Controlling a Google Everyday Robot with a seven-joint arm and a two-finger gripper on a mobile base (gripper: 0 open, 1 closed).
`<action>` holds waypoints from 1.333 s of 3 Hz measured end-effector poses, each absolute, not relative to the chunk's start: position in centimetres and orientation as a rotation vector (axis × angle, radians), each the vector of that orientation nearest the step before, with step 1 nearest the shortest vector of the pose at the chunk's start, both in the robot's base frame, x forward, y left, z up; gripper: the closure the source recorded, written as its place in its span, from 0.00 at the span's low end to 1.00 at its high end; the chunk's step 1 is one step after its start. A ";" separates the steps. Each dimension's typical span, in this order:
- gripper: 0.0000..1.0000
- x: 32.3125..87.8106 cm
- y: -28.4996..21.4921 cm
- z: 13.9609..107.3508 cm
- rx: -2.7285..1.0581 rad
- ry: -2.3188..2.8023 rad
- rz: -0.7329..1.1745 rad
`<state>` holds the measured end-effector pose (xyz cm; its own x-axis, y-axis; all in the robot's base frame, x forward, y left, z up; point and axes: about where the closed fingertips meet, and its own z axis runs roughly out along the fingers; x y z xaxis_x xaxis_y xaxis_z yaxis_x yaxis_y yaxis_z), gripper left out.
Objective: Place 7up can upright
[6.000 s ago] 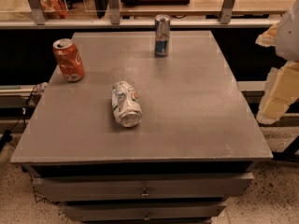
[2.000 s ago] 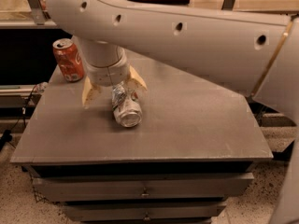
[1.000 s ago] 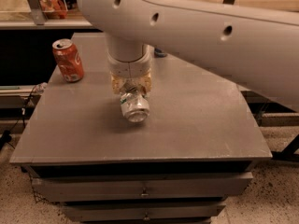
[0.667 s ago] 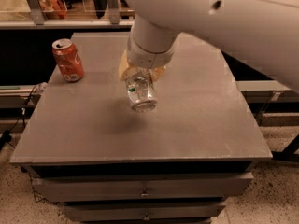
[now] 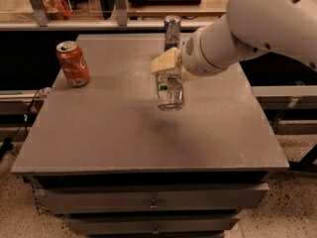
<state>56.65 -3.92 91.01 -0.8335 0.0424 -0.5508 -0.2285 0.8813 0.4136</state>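
Observation:
The 7up can (image 5: 170, 91), silvery-white with green lettering, hangs tilted in the air above the middle of the grey table (image 5: 99, 133). Its shadow lies on the table below and a little left of it. My gripper (image 5: 171, 69) is shut on the can's upper part, with cream-coloured fingers (image 5: 164, 62) showing at its top. The white arm reaches in from the upper right and hides the can's top end.
An orange-red soda can (image 5: 73, 63) stands upright near the table's left edge. A slim blue-and-silver can (image 5: 172, 32) stands at the back edge, just behind my gripper. Drawers sit under the tabletop. A shelf rail runs behind the table.
My gripper came down on the lying can, closed on it, lifted it off the table and turned it partway from lying to upright, moving slightly right.

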 end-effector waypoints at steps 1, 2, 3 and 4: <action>1.00 61.4 -2.4 93.7 -0.084 2.198 0.978; 1.00 62.2 -3.1 93.4 -0.046 2.137 1.074; 1.00 62.0 -3.0 93.3 -0.051 2.145 1.071; 1.00 61.9 -2.8 93.5 -0.100 2.102 1.061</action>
<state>61.89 -2.81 93.52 -0.7046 0.2538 -0.6626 -0.3825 0.6507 0.6560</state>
